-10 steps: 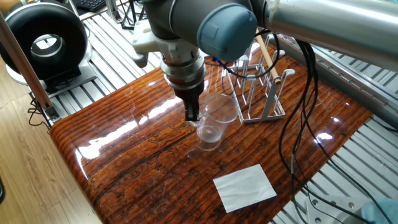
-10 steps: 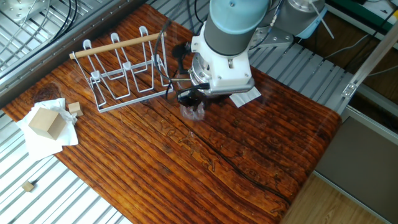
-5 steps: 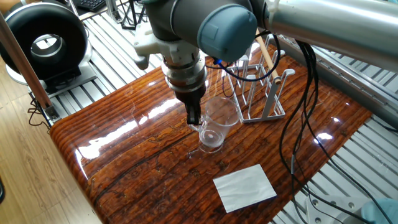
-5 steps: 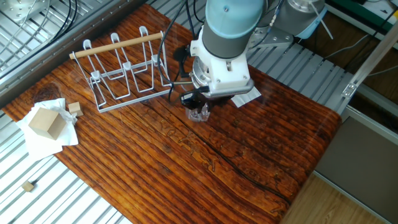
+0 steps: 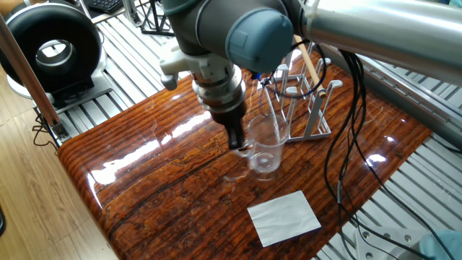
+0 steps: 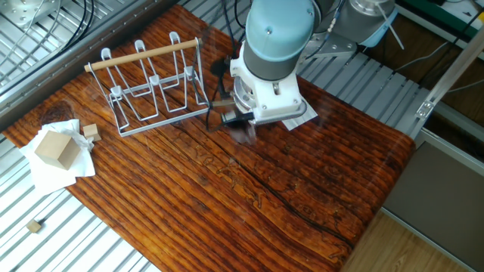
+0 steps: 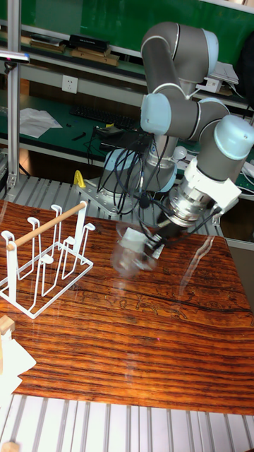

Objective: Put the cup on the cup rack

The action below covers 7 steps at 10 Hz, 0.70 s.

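The end effector pinches the handle of the clear glass cup, roughly upright above the table near the white wire cup rack; a thin handle grip could slip.

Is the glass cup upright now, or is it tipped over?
Upright. In the tall fixed view the cup hangs roughly upright above the table, held by the gripper; it looks blurred there.

A glossy striped reddish-brown wooden tabletop carries a white paper square near one edge; a pale wooden block on crumpled white paper sits at a corner.
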Each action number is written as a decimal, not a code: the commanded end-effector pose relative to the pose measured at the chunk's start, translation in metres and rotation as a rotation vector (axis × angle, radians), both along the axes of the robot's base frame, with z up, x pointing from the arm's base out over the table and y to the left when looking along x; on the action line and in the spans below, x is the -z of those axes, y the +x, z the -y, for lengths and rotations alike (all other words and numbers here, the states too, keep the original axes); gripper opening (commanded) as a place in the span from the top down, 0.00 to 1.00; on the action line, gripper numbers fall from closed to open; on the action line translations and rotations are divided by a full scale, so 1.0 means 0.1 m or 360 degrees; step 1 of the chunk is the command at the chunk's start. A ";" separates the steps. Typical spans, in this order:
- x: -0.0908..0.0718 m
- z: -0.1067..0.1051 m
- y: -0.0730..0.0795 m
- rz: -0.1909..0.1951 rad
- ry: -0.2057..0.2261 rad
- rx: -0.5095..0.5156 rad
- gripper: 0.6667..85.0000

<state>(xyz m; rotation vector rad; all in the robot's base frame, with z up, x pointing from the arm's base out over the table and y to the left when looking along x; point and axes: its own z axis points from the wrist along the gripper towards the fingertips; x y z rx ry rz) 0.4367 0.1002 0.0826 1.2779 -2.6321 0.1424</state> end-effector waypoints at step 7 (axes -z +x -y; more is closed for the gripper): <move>-0.06 -0.04 0.18 0.0078 -0.0016 -0.0020 0.99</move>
